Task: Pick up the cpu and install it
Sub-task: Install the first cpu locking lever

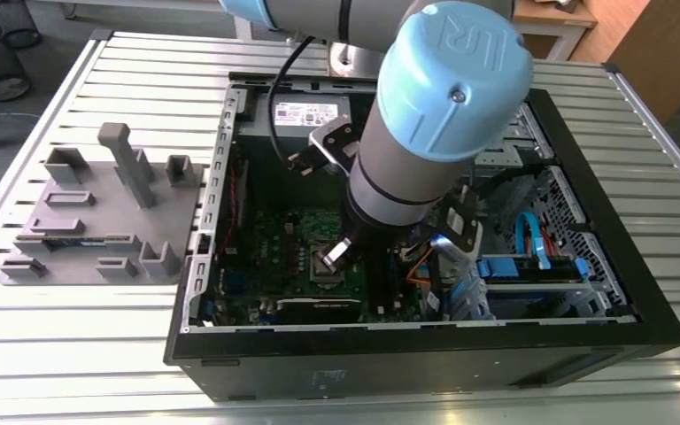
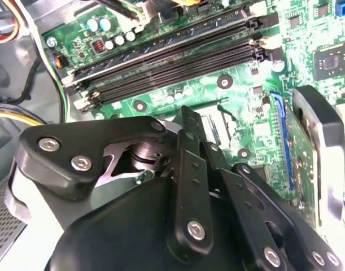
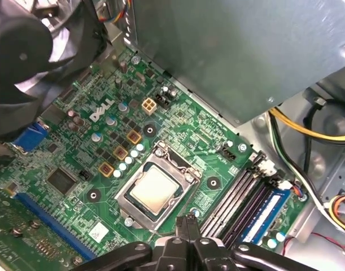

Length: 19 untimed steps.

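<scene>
First wrist view shows the cpu (image 3: 154, 189) lying flat in its socket on the green motherboard (image 3: 76, 147), silvery top facing up, with the metal socket frame (image 3: 186, 171) bordering its edges. The gripper (image 3: 187, 224) hovers just off one corner of that frame, its slim black fingers pressed together with nothing visible between them, apart from the chip rather than touching it. Beside the fingertips run the dark memory slots (image 3: 240, 197), and beyond the socket, on the far side from the gripper, sits the grey power supply box (image 3: 245, 51). In the exterior view the arm reaches down into the open computer case (image 1: 435, 354), the gripper (image 1: 337, 252) low over the board. Judging from this, the pick-up and placement look done: the chip appears seated and the gripper carries nothing. Whether the frame is latched down cannot be told.
</scene>
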Motion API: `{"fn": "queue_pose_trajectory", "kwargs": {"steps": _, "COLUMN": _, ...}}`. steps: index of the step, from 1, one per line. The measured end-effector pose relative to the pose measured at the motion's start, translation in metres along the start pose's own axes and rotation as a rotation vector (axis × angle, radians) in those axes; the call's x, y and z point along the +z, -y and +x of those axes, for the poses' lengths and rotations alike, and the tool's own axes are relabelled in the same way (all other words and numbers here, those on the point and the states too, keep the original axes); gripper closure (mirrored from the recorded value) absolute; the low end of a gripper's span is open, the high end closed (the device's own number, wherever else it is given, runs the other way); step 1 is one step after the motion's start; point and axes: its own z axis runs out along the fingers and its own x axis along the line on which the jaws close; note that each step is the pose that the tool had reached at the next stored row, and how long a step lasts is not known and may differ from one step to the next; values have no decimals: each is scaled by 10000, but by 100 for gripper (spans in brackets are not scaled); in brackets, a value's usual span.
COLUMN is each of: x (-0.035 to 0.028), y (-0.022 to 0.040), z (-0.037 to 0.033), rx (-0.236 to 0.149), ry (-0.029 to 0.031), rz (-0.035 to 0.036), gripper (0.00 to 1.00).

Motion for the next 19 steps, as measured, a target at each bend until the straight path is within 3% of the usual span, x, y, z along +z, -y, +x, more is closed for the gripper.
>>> {"fn": "queue_pose_trajectory", "kwargs": {"steps": 8, "x": -112, "y": -51, "z": -34, "rx": 0, "ry": -1, "rz": 2, "gripper": 89}}
{"fn": "queue_pose_trajectory", "kwargs": {"steps": 19, "x": -83, "y": -186, "z": -144, "rx": -1, "ry": 1, "rz": 1, "gripper": 89}}
